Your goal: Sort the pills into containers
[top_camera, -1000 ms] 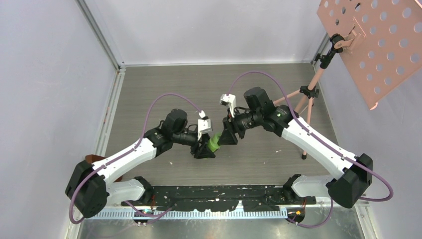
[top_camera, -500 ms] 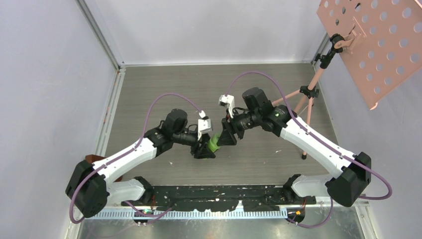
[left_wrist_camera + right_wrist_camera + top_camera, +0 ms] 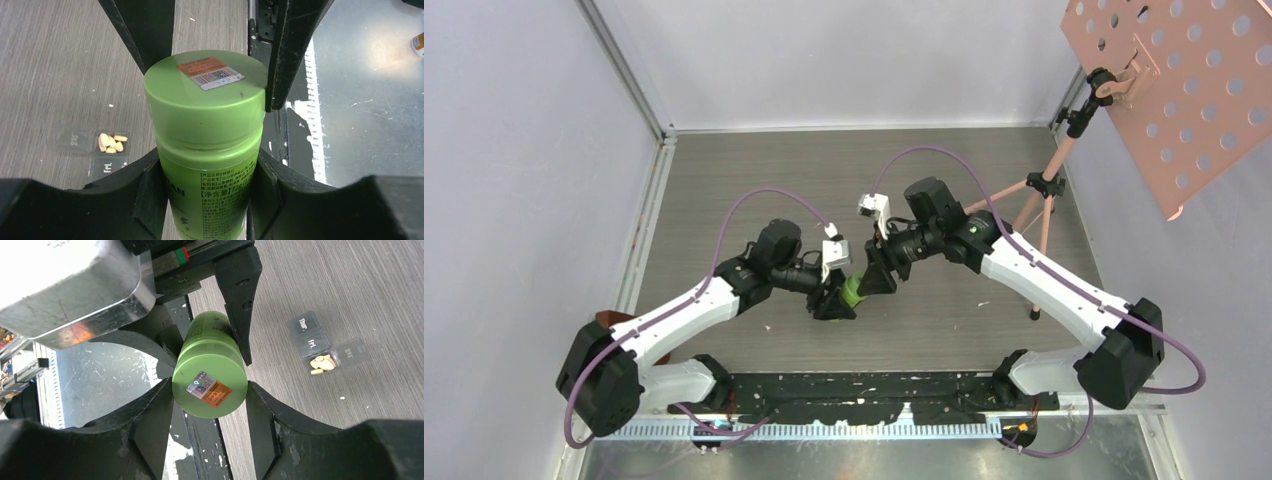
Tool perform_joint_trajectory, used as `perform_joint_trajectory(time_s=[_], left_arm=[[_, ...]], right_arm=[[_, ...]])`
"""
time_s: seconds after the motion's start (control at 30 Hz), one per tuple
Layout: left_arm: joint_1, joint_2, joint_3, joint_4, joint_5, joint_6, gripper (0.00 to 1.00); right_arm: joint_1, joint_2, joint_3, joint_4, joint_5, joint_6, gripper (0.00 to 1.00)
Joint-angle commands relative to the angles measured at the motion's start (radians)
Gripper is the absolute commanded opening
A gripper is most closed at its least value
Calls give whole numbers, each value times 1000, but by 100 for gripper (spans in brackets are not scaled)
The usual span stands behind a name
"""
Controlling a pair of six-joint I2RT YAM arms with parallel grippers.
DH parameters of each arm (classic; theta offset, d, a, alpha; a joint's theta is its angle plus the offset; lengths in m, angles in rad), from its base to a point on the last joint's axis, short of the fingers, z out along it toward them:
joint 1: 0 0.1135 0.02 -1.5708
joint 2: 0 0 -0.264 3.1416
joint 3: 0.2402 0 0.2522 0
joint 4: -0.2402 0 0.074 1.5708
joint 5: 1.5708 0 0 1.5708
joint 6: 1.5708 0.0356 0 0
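The green pill bottle (image 3: 207, 150), rigid, light and probably slick, sits clenched at its body in the left claw (image 3: 205, 197) while the right claw (image 3: 210, 412) grips its cap.

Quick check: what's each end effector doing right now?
Left end effector: closed on the body of the green bottle.
Right end effector: closed on the bottle's cap.

Bottle (image 3: 853, 290) btwn both hands, pill case (image 3: 324, 347) beside.
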Motion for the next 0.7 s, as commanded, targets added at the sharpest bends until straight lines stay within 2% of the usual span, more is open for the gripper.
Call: perform_joint_trajectory(time_s=[0.0, 0.17, 0.47, 0.57, 0.67], left_arm=[[-4, -13, 35, 73, 12, 16, 0], [-4, -21, 29, 104, -41, 29, 0], [-8, -95, -120, 378, -222, -2, 0], [-23, -126, -199, 519, -290, 35, 0], [-46, -149, -236, 554, -365, 111, 0]], right_arm=[[27, 33, 21, -37, 9, -15, 43], [29, 65, 33, -38, 45, 59, 41], [30, 86, -56, 113, 247, 526, 37], [31, 93, -72, 154, 295, 678, 36], [32, 111, -63, 173, 326, 753, 36]])
